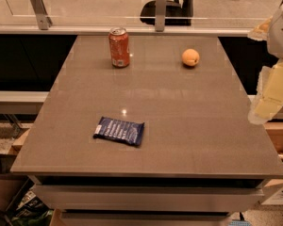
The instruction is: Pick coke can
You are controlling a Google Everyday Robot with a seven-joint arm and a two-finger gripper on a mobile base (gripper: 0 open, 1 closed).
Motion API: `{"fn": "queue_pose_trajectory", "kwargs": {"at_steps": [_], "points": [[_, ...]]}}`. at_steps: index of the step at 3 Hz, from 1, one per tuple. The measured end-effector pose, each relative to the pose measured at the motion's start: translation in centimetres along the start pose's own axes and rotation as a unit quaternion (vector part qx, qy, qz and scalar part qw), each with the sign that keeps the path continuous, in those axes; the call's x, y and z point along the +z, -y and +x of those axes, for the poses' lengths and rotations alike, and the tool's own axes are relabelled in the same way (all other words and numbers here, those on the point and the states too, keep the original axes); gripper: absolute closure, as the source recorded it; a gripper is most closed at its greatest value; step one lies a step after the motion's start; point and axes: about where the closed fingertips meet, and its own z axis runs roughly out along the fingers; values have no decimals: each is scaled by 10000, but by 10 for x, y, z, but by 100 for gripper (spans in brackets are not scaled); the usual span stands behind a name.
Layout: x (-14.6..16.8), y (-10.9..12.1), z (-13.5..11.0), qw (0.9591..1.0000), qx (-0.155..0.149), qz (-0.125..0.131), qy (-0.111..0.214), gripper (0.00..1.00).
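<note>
The coke can (119,47) stands upright at the far left of the brown table (179,126); it is red-orange with a silver top and white markings. My gripper (268,102) is a pale, cream-coloured shape at the right edge of the view. It hangs beside the table's right edge, far from the can and holding nothing that I can see.
A round orange fruit (190,57) lies at the far right of the table. A flat dark-blue snack packet (119,131) lies front left of centre. A glass railing with metal posts (160,4) runs behind the table. Boxes (4,187) sit on the floor at left.
</note>
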Motion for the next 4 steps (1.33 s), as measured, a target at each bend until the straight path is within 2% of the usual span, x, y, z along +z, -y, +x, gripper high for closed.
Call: {"fn": "queue_pose_trajectory", "kwargs": {"at_steps": [2,3,4], "points": [[-7,6,5,9999,109,60,34,0],[-11,11,11,9984,460,203,252,0],[-13,16,13,9943,836,327,569,0]]}}
